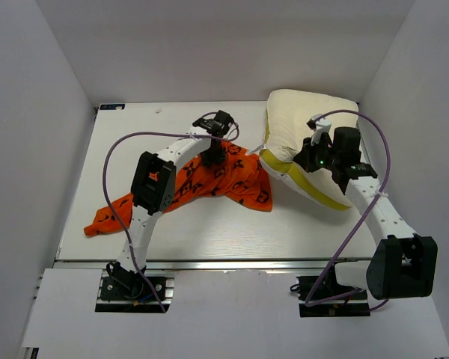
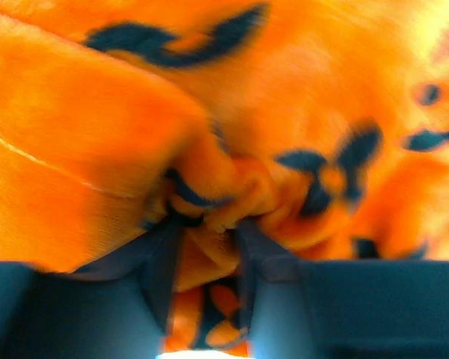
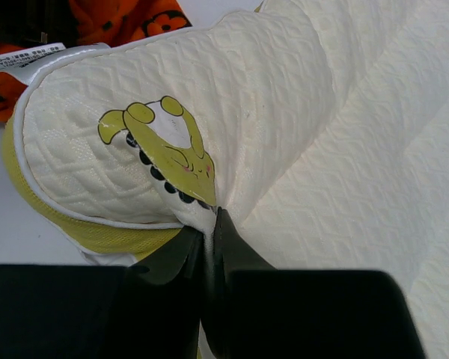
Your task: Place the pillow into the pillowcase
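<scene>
The pillow (image 1: pixel 310 116), cream and quilted with a yellow side band, lies at the far right corner of the surface (image 1: pixel 209 235), its near end reaching down along the right edge. The pillowcase (image 1: pixel 228 179), orange plush with black motifs, sprawls from the middle of the surface toward the near left corner. Its right end is just beside the pillow's left end. No part of the pillow is inside it.

The left gripper (image 1: pixel 214 153) is down on the far edge of the pillowcase, near its pillow-side end. The left wrist view shows its jaws narrow, clamped on a bunched fold of the orange cloth. The right gripper (image 1: pixel 308 158) sits on the pillow's left part, its jaws almost closed and pinching a ridge of the quilted cover just beside a printed yellow-green figure (image 3: pixel 165 146).

The step in hand looks like securing both items, and insertion has not begun. I cannot tell whether the left grip holds one layer at the opening or both. The next move likely calls for lifting the mouth open, then feeding the pillow's left end into it. The thin pinch on the cover could slip.
</scene>
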`<move>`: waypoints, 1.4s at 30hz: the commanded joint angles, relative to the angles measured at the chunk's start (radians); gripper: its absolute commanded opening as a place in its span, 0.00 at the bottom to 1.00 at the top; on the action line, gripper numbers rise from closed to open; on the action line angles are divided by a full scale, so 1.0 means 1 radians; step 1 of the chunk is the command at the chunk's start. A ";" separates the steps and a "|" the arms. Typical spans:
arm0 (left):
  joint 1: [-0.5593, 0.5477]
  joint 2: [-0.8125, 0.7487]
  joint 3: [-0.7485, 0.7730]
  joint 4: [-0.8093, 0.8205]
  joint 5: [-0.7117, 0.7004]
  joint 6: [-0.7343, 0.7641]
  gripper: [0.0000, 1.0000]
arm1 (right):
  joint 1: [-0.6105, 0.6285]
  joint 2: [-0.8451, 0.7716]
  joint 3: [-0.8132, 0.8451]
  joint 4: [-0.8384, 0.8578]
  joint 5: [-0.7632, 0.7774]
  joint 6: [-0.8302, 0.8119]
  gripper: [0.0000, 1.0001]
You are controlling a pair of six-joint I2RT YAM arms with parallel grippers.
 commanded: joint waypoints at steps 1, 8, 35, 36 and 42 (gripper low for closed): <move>0.021 -0.084 -0.078 0.019 -0.015 -0.010 0.40 | -0.006 -0.038 -0.009 0.054 -0.003 0.010 0.00; 0.091 -0.245 -0.144 0.024 -0.047 -0.003 0.00 | -0.006 -0.045 -0.015 0.046 -0.003 -0.008 0.00; 0.390 -0.788 -0.163 -0.073 -0.107 0.135 0.00 | 0.106 -0.116 -0.132 0.014 0.130 -0.381 0.00; 0.395 -0.793 -0.120 -0.091 -0.125 0.138 0.00 | 0.106 -0.119 -0.129 0.013 0.130 -0.393 0.00; 0.401 -0.791 0.124 -0.200 -0.161 0.175 0.00 | 0.108 -0.104 -0.114 -0.027 0.142 -0.430 0.00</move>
